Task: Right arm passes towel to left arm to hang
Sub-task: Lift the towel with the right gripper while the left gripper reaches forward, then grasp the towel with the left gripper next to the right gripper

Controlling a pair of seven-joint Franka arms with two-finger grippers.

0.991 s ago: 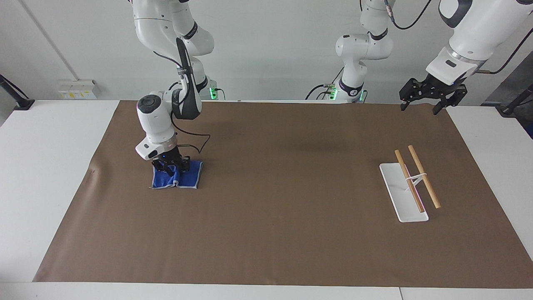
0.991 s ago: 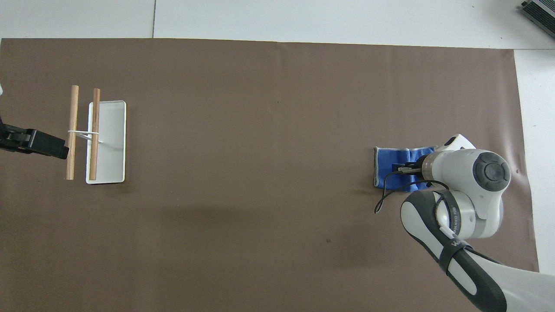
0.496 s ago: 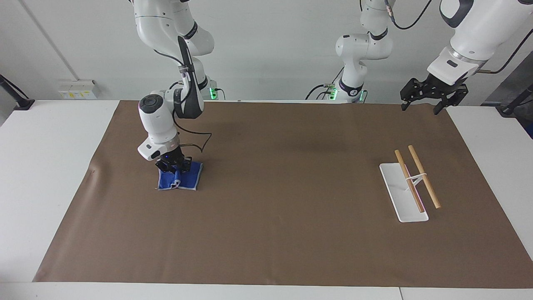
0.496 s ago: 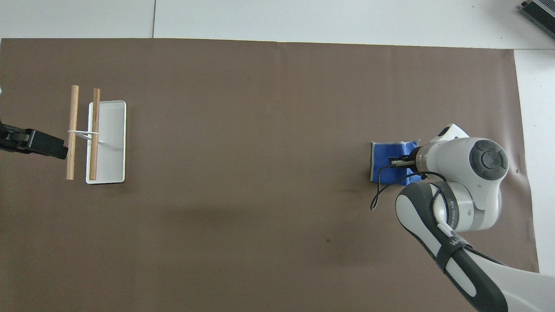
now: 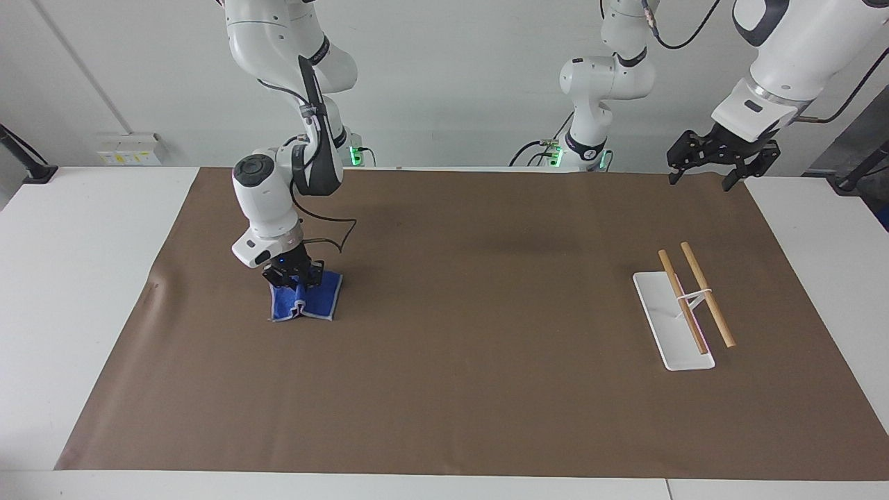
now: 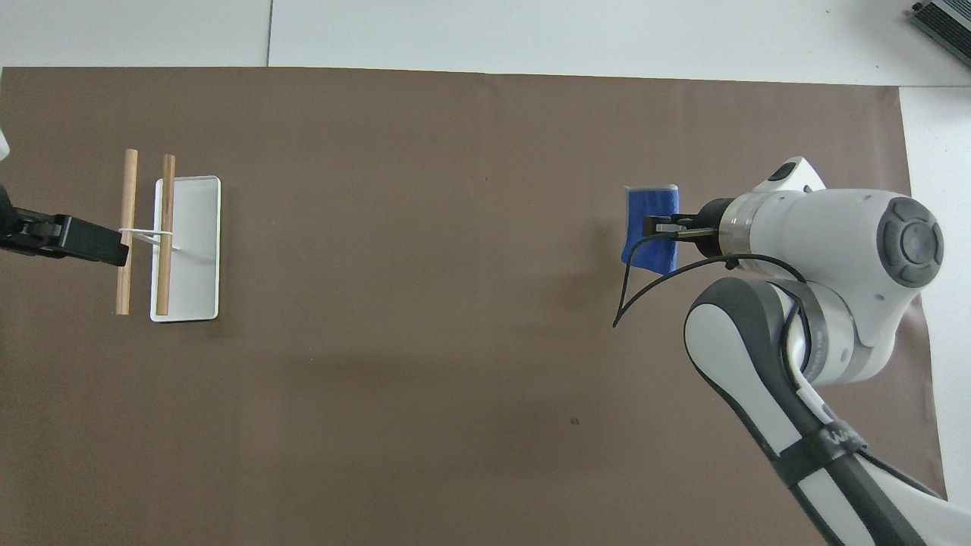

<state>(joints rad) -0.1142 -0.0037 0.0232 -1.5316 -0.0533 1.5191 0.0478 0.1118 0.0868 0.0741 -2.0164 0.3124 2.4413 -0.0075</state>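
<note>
Clamped together on a pinch of blue cloth, the jaws of the right gripper are seen gripping the towel near its upper edge, over the right arm's end of the brown mat. Compared with a second ago, when the towel lay spread flat on the mat beneath the gripper, the cloth is now drawn up into a narrower, bunched shape hanging below the fingertips; its lower edge appears to rest on or just above the mat, and which of the two cannot be told. In the overhead view the towel is seen shifted toward the middle of the table, so a lift has evidently begun and the grasp is judged to have taken.

Spread apart and empty, the jaws of the left gripper are held in the air above the mat's edge at the left arm's end, where that arm waits. Below and well apart from them stands the hanging rack, two wooden rods on a white base plate, with nothing on it.

For the task this means the pickup is probably done, while the carry toward the middle, the handover and the hanging remain. Because the cloth is held by a small pinch only, slipping during the carry is a risk to be watched.
</note>
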